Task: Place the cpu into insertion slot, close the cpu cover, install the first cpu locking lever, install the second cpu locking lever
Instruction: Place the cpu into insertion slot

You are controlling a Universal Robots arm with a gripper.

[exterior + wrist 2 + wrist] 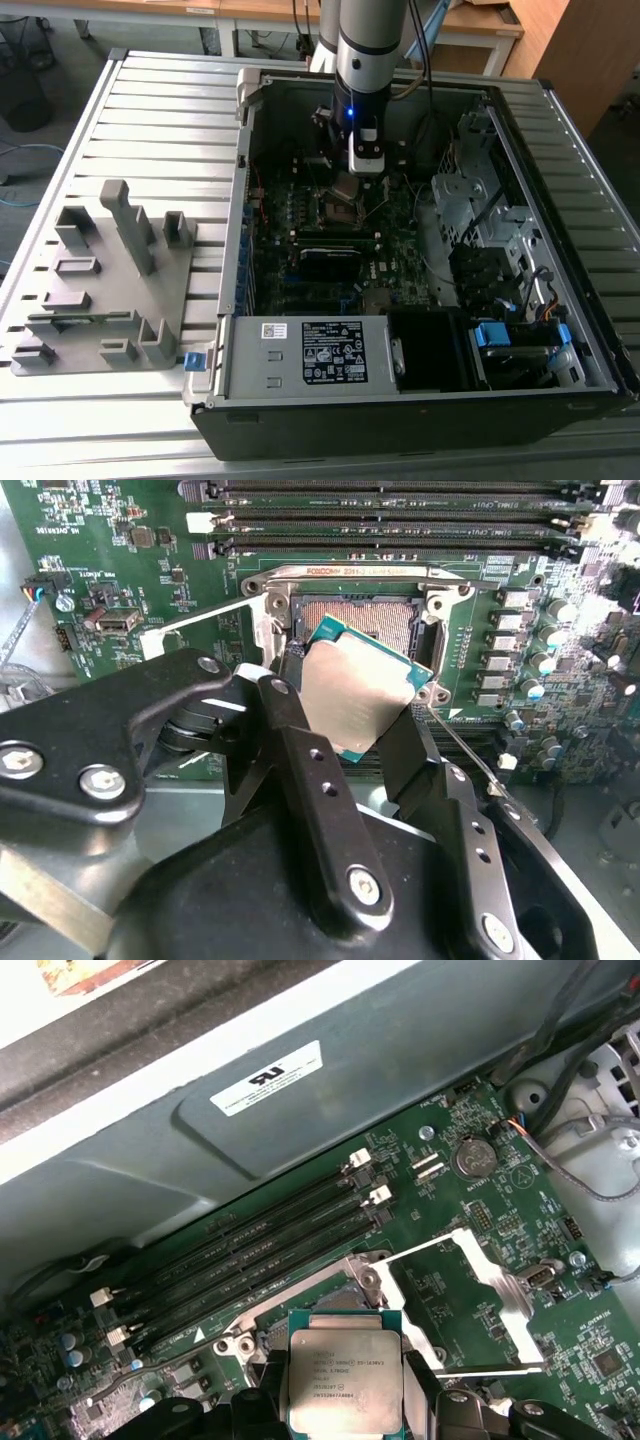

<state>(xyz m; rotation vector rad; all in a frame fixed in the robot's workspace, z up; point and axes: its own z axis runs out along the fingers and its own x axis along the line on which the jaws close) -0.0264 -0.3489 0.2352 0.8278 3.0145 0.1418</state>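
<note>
Now the robot arm reaches down into an open computer case (420, 300) that lies on a slatted metal surface (160, 110). Its claw (352, 183) is clenched on the cpu (360, 695), with a black finger pressed against each of two opposite edges of the chip.

The cpu is a small, flat square. Its top is a dull silver-grey metal plate with slightly stepped edges, set on a thin green board that shows as a teal-green border along two sides in the second wrist view. In the first wrist view the cpu (345, 1380) faces the camera squarely, and faint dark print crosses its metal top.

The chip hangs over the near corner of the insertion slot (365, 615) and is not seated in it. The slot is a square socket on the green motherboard (130, 570), with a black frame, a metal rim and a brownish-gold contact field that lies uncovered.

The cpu cover (500, 1285), a thin silvery frame with a large square opening, stands swung open just beside the slot. Long black memory slots (250, 1250) run nearby.

A grey fixture (100, 280) with upright blocks sits on the surface at the exterior view's left, right beside the case.
</note>
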